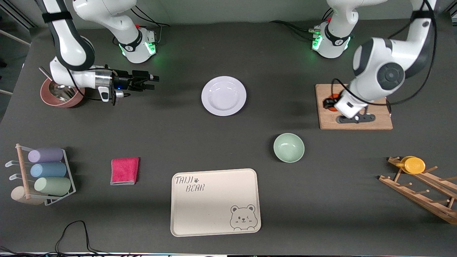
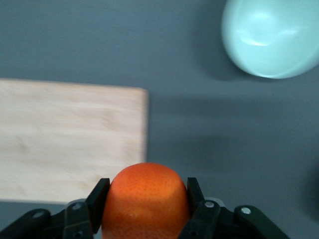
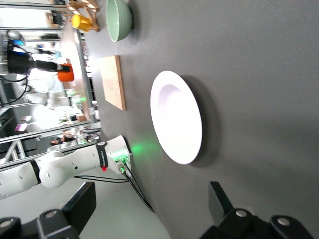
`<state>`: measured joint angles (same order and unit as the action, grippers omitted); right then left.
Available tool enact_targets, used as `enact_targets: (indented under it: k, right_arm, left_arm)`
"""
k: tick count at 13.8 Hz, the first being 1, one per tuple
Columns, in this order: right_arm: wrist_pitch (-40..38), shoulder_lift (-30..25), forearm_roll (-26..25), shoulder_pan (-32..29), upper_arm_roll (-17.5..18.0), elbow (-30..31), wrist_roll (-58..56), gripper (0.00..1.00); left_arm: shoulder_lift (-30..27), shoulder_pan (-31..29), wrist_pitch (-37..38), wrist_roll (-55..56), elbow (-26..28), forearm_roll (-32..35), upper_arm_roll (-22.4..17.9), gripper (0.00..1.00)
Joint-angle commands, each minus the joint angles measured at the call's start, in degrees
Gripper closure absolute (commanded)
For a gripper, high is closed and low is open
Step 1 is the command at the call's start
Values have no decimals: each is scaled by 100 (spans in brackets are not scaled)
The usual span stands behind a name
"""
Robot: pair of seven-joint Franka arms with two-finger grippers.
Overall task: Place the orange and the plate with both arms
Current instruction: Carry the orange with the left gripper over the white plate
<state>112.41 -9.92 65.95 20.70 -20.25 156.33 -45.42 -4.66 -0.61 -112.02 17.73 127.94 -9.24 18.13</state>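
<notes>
front view / left gripper (image 1: 329, 104): held over the wooden board (image 1: 371, 123) at the left arm's end of the table, clamped on the orange (image 1: 333, 101), which is mostly hidden by the wrist.
front view / right gripper (image 1: 151, 81): held above the bare tabletop near the right arm's base, fingers parted, nothing gripped; a metal ladle in a pink bowl (image 1: 59, 94) is seen beside that arm.
front view / plate (image 1: 224, 95): set flat on the table between the two arms, well apart from both grippers.
front view / other items: green bowl (image 1: 289, 147) and bear tray (image 1: 215, 202) are placed nearer the camera than the plate.
left wrist view / left gripper (image 2: 145, 204): orange (image 2: 145, 201) is pinched between both fingers (image 2: 97, 198), up in the air; board (image 2: 70, 139) and green bowl (image 2: 271, 37) are seen on the table below.
right wrist view / right gripper (image 3: 152, 209): fingers (image 3: 79, 206) are spread wide, nothing between them.
right wrist view / plate (image 3: 177, 117): seen empty on the table ahead of the gripper; orange (image 3: 65, 72) is visible in the left gripper farther off, above the board (image 3: 113, 81).
</notes>
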Motion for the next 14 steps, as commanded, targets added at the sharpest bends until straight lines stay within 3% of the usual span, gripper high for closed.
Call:
enact_targets:
  k: [1, 3, 6, 9, 14]
  right_arm:
    - [-105, 805, 742, 48, -22, -15, -1124, 0]
    - [-114, 1227, 1128, 56, -22, -24, -1756, 0]
    - [-412, 1939, 1814, 74, -5, -50, -2610, 0]
    - [-439, 2309, 1913, 74, -5, -68, -2920, 0]
    - [-658, 2784, 2115, 74, 13, -85, -3412, 0]
  left_arm:
    - [-88, 639, 548, 1191, -601, -420, 181, 100]
    - [69, 1096, 454, 2370, -962, -447, 497, 100]
    - [385, 1703, -265, 3479, -1113, -509, 762, 100]
    - [956, 2380, -1048, 4446, -1279, -299, 780, 100]
    - [2397, 3224, -1428, 6082, -2106, 1352, 772, 100]
